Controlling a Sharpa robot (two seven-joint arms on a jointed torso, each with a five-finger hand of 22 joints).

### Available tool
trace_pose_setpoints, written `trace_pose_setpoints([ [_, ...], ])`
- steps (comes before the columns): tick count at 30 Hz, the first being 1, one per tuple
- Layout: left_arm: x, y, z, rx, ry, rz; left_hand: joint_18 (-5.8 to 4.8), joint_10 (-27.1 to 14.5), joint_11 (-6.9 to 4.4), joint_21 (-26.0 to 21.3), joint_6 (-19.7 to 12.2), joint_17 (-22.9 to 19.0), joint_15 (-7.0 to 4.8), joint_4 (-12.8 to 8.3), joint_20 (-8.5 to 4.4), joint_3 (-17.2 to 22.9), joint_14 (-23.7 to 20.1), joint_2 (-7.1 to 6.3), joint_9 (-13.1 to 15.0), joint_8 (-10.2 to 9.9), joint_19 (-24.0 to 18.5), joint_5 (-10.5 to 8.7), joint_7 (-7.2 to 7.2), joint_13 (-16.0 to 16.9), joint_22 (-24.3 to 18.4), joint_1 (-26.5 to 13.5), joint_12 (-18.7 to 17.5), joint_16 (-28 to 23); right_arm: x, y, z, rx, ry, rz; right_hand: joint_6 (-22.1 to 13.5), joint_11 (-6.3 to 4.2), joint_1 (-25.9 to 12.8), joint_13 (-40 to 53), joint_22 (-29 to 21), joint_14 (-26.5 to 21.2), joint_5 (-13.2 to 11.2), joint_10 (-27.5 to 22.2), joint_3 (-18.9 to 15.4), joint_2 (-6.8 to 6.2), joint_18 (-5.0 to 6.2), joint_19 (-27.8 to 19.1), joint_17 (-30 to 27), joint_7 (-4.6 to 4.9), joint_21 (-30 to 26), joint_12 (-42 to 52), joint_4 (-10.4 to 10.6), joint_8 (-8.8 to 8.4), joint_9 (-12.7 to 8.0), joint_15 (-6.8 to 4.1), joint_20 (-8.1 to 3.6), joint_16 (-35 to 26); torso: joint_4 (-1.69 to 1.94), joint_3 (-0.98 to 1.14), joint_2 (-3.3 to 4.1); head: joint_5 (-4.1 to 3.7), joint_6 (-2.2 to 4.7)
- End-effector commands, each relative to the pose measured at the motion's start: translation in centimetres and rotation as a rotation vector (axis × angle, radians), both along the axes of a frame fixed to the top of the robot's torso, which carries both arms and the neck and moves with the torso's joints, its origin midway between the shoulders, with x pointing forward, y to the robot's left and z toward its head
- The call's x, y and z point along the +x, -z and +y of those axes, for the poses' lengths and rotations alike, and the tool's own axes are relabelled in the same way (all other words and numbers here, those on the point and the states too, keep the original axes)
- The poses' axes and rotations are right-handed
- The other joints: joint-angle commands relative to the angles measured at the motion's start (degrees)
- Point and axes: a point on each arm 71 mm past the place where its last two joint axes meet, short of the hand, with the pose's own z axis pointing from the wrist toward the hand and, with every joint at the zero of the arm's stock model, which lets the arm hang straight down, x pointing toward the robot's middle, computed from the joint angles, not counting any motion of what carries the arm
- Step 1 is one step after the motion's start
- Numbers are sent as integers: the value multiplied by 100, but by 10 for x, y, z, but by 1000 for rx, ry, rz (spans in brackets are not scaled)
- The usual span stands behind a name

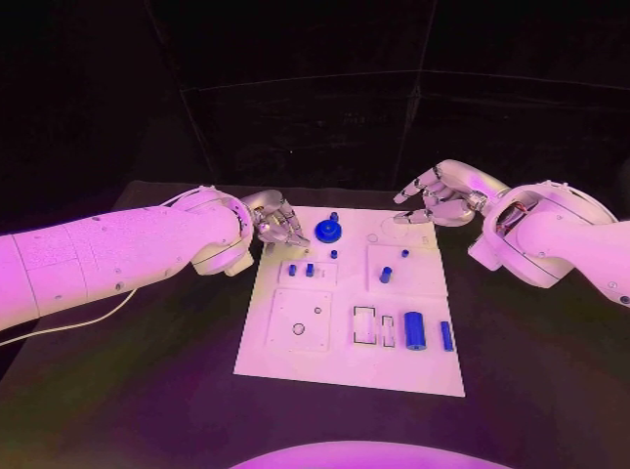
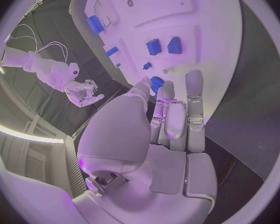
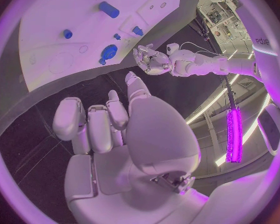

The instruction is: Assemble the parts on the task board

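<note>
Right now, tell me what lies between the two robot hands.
Head view: a round blue part near the white task board's far edge, between left robot hand and right robot hand.

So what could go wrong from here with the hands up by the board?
The left hand hovers close beside the round blue part at the task board's far edge; a careless reach might knock it. The right hand holds nothing and sits off the board, so it must travel over small upright parts.

Left hand (image 1: 273, 219) fingertips visible over the task board (image 1: 350, 357) far corner, small blue parts (image 1: 301, 270) too small to tell
</note>
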Motion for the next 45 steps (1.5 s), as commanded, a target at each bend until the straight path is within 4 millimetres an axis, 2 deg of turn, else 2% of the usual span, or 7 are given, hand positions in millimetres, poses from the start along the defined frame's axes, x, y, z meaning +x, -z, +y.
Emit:
trace_pose_setpoints([
  [1,4,-10,-15,-79,95,-153,96,-196,92,-323,-54,-791,99,-141,86,115,-483,-43,-127,-122,-204,13,81,-278,-208,288,-309,-685,0,-2,1,6,1,-18,24,-6,-1,-19,-23,156,-11,-53,-20,34,63,-36,-16,4,-48,-54,6,10,-2,-47,-5,-47,-5,-2,4,-22,14],
  [5,3,-11,-31,-22,198,-275,122,-174,145,-605,33,-1444,151,-262,164,127,-769,-264,-351,-347,-233,-338,103,-737,-413,464,-731,-1209,0,-2,2,7,-2,-18,33,-8,14,-68,-45,154,8,-91,-23,38,67,-48,-24,2,-62,-112,5,18,0,-48,-5,-58,-21,-8,11,-48,51],
  [10,1,-10,-50,37,317,-361,124,-110,198,-770,175,-1608,174,-386,180,122,-660,-335,-610,-633,-50,-348,108,-1258,-575,575,-1214,-1223,0,-2,3,7,-4,-18,37,-10,28,-81,-46,154,30,-102,-24,42,66,-46,-25,0,-66,-127,4,23,1,-50,-6,-63,-5,2,1,-81,63],
  [18,-1,2,-71,150,463,-382,119,-100,215,-558,349,-339,145,-533,141,238,241,-337,-878,-953,524,-297,101,-1806,-511,642,-1744,33,0,-2,6,8,-11,-17,37,-10,29,-81,-46,154,30,-102,-24,42,66,-46,-25,0,-66,-127,4,23,1,-50,-6,-64,-17,-8,7,-113,94],
  [21,-1,6,-76,188,482,-372,-5,-105,221,210,398,216,135,-568,125,282,547,-330,-962,-1069,956,-297,102,-1963,141,612,-1894,506,0,-2,6,8,-13,-16,37,-10,29,-81,-46,154,30,-102,-24,42,66,-46,-25,0,-66,-127,4,23,1,-50,-6,-64,-15,-3,3,-120,89],
  [31,5,13,-80,279,489,-334,-110,63,189,869,570,217,100,-609,92,398,677,-292,-1076,-1229,1300,-313,65,-2179,723,539,-2061,621,1,-2,8,8,-14,-16,37,-11,38,-89,-50,156,46,-107,-24,46,67,-48,-20,0,-71,-136,4,25,1,-51,-7,-63,-19,5,5,-116,74],
  [45,11,18,-80,330,469,-306,-147,210,174,1059,706,142,81,-653,74,588,701,-229,-1129,-1300,1367,-298,53,-2289,912,572,-2160,621,1,-2,9,9,-15,-16,37,-11,39,-89,-46,156,47,-107,-24,46,66,-45,-19,0,-69,-136,4,25,1,-51,-7,-63,-12,-2,-3,-156,78],
])
